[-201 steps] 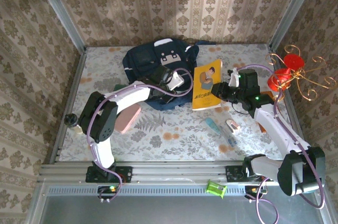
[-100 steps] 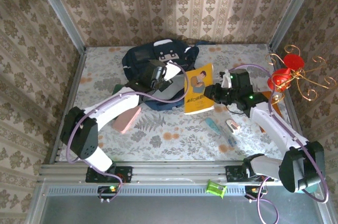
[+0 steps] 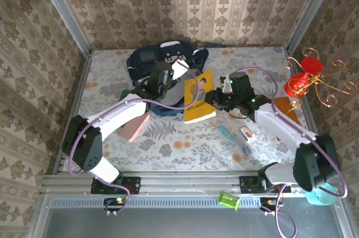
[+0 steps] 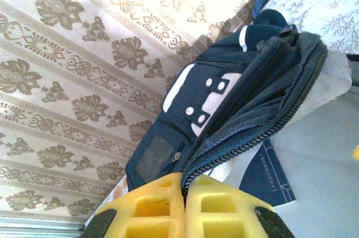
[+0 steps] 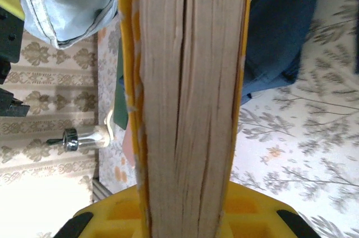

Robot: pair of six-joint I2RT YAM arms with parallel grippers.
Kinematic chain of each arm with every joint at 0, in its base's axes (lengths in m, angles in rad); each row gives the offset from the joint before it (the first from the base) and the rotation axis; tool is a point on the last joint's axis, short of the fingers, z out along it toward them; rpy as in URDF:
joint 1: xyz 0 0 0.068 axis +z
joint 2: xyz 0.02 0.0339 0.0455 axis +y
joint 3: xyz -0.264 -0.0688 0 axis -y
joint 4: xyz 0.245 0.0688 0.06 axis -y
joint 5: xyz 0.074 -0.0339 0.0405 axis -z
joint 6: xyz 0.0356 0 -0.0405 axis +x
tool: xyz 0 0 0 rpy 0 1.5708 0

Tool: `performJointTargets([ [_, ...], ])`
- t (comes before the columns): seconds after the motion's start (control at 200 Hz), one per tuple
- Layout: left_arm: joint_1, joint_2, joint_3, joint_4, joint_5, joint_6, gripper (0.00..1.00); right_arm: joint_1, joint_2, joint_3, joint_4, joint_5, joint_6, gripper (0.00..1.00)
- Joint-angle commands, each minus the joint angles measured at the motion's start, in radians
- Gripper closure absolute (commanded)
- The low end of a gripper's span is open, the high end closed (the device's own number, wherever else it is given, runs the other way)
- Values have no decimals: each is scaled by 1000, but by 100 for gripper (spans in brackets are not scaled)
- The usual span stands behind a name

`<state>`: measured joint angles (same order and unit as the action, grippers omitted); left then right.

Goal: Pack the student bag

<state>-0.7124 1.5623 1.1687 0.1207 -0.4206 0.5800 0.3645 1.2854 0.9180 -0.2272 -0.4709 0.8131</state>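
Yellow paperback [image 3: 199, 99] moved left, clamped in right end effector [image 5: 185, 215]; left end effector [image 4: 184, 193] pinches fabric student bag [image 3: 147, 58].

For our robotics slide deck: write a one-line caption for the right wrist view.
Right gripper clamps a yellow book edge-on, dark navy student bag just beyond.

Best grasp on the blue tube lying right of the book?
Take the blue tube at its middle, coming straight down from above with the jaws across its narrow width. It lies flat on the table, its long axis diagonal, with bare surface along both long sides. The small white item lies apart on its right, so the approach looks unobstructed.
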Motion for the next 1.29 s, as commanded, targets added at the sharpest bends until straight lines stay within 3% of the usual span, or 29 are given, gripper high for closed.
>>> performJointTargets([
  [0.0, -2, -18, 55, 77, 19, -41, 100, -13, -116, 58, -105, 58, -92, 100],
  [0.1, -2, -22, 73, 55, 47, -79, 100, -8, -129, 14, -77, 19, -53, 100],
  [0.32, -13, -22, 113, 40, 61, -120, 100, 69, -29, -82, 260, 2, 162, 100],
  [0.815, -40, -14, 186, -2, 75, -131, 100, 139, 482, 73, 820, 129, 490, 100],
  [0.92, -48, -8, 194, -10, 74, -133, 100, 145, 574, 172, 822, 164, 498, 100],
  [1.195, -55, -11, 220, -42, 70, -187, 100, 164, 787, 362, 858, 417, 546, 100],
  [1.29, -56, 1, 249, -83, 60, -205, 100, 175, 854, 446, 823, 511, 516, 90],
])
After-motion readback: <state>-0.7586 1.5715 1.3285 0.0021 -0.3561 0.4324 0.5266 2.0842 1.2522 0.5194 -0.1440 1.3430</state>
